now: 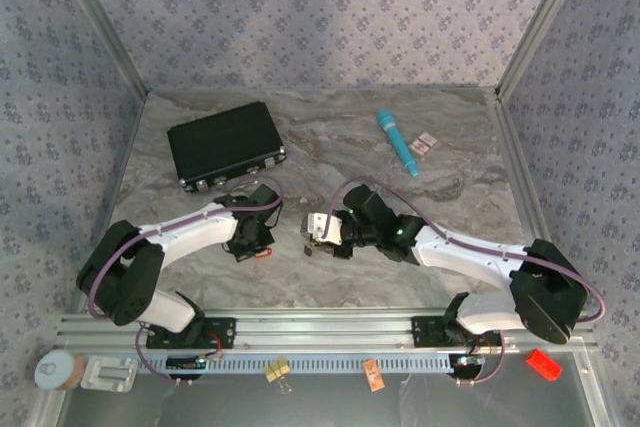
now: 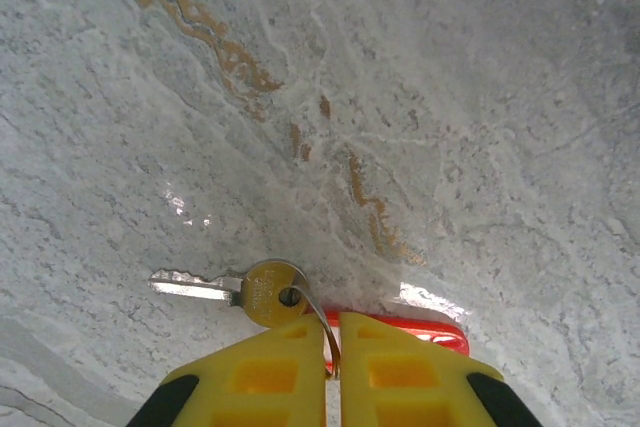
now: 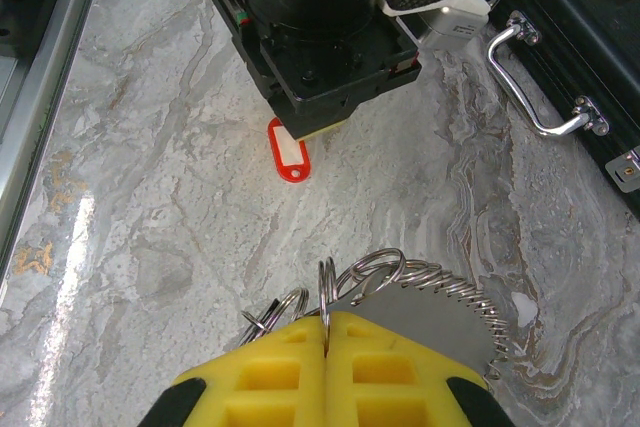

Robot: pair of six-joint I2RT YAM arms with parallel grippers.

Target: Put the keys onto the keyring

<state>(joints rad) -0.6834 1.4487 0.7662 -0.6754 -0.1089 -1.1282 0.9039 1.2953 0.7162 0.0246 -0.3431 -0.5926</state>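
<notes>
- Find the left gripper [image 1: 254,239] left of the middle of the worktop [image 1: 330,147], nearer the near edge than the rear edge.
- In the left wrist view, note that its yellow fingers [image 2: 265,377] are pressed almost together. They pinch a small ring [image 2: 322,332] of thin wire.
- Observe that the small ring passes through the hole in the head of a brass key [image 2: 262,291]. The key lies low against the worktop, with its silvery blade pointing away from the fingers to the left of that view.
- Note the red tag [image 2: 405,327] just behind the fingertips, partly hidden by them. In the right wrist view the same tag [image 3: 288,152] lies flat on the worktop under the left gripper [image 3: 320,47].
- Find the right gripper [image 1: 316,235] near the middle of the worktop, facing the left gripper and close to it but apart.
- In the right wrist view, note that the right gripper [image 3: 326,325] has its jaws fully closed. They clamp one upright wire loop of the keyring [image 3: 430,285].
- Observe that the rest of the keyring, a coil of many small silvery loops, spreads out past the fingertips.
- Find the black case [image 1: 225,144] toward the rear left corner.
- Find the teal stick [image 1: 397,141] near the rear edge, right of centre.
</notes>
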